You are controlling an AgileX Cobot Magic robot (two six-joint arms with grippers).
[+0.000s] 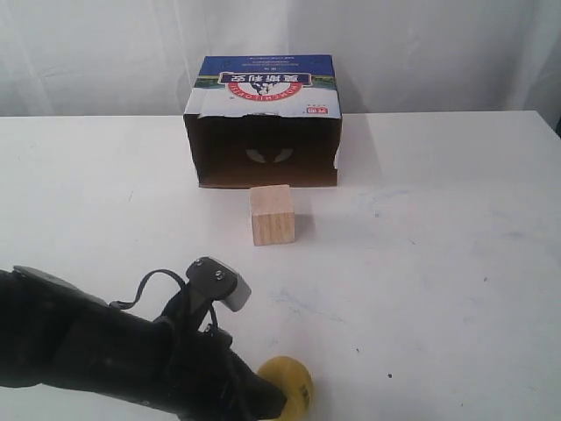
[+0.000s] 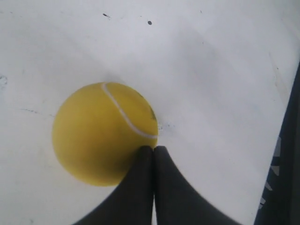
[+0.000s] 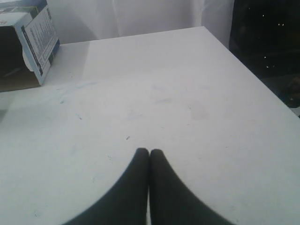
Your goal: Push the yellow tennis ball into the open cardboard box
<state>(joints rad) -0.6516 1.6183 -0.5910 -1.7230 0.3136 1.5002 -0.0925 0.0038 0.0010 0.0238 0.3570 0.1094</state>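
Note:
The yellow tennis ball (image 1: 291, 384) (image 2: 101, 133) rests on the white table near its front edge. My left gripper (image 2: 153, 149) (image 1: 273, 405) is shut with nothing between its fingers, and its tips touch the ball's side. The open cardboard box (image 1: 263, 123) (image 3: 26, 44) lies at the back of the table, its dark opening facing the front and its blue printed panel on top. My right gripper (image 3: 149, 152) is shut and empty above bare table; it does not show in the exterior view.
A pale wooden cube (image 1: 271, 214) stands just in front of the box opening, between ball and box. The table's front edge (image 1: 368, 416) is close behind the ball. The table's right edge (image 3: 255, 77) drops to a dark floor.

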